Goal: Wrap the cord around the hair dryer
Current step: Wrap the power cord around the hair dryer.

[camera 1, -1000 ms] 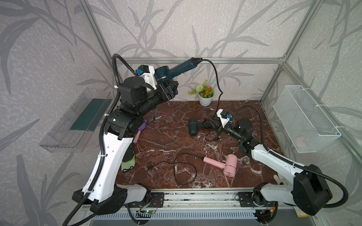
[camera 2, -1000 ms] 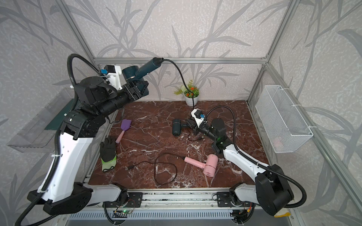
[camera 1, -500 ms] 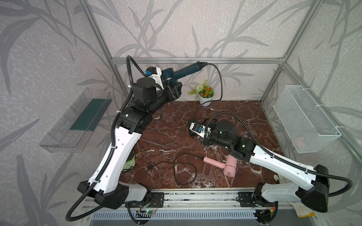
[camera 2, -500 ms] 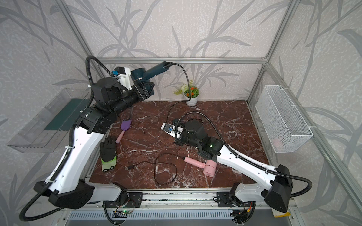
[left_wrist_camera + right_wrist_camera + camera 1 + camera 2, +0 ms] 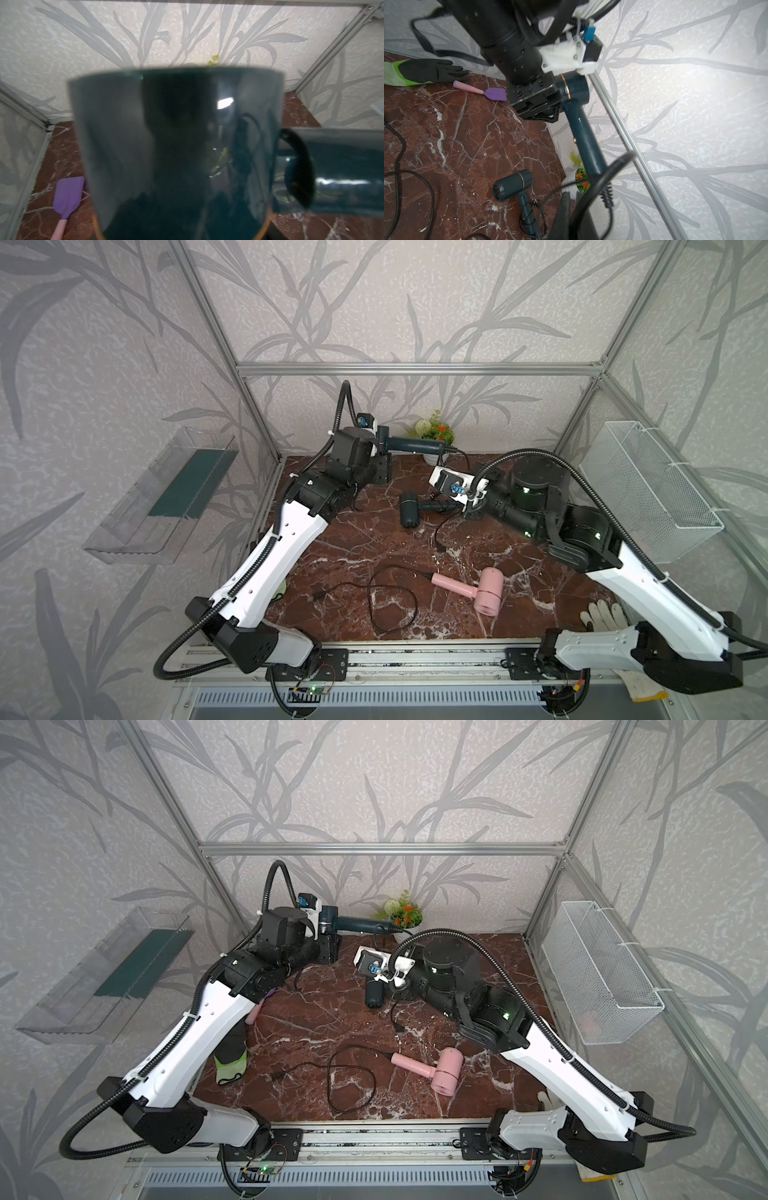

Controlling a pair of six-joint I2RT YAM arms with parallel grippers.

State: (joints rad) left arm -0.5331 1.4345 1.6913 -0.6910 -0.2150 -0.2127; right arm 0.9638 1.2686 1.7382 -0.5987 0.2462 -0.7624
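- Hair dryer [image 5: 411, 444], dark teal, hangs clear of the marble table [image 5: 345, 539] just beside the potted plant [image 5: 434, 433]. Its handle lies about level with its cord end almost at the plant's leaves. Its head is at the end away from the plant.
- Left gripper [image 5: 379, 450] is clamped on that head. The left wrist view is filled by the blurred dark barrel, so the fingers themselves are hidden there.
- Cord [image 5: 437, 533] leaves the handle end by the plant and passes just in front of the right wrist camera. It then drops loose in front of the plant, with its plug down at the marble.
- Right gripper [image 5: 568, 199] sits in front of the plant, close to the handle end. Its jaws are pressed together, pinching the cord. The cord is not yet wound on the handle, which shows bare in the right wrist view.
- Second teal dryer [image 5: 409, 510] lies on the table in front of the plant, near the right gripper. Its own cord is bundled round its handle.
- Pink dryer [image 5: 488, 591] lies well apart from the plant, toward the front rail. A thin black lead [image 5: 390, 597] lies looped on the marble beside it.
- Purple spatula [image 5: 496, 93] and a black-and-green glove [image 5: 425, 70] lie on the table beyond the left gripper, well away from the plant.
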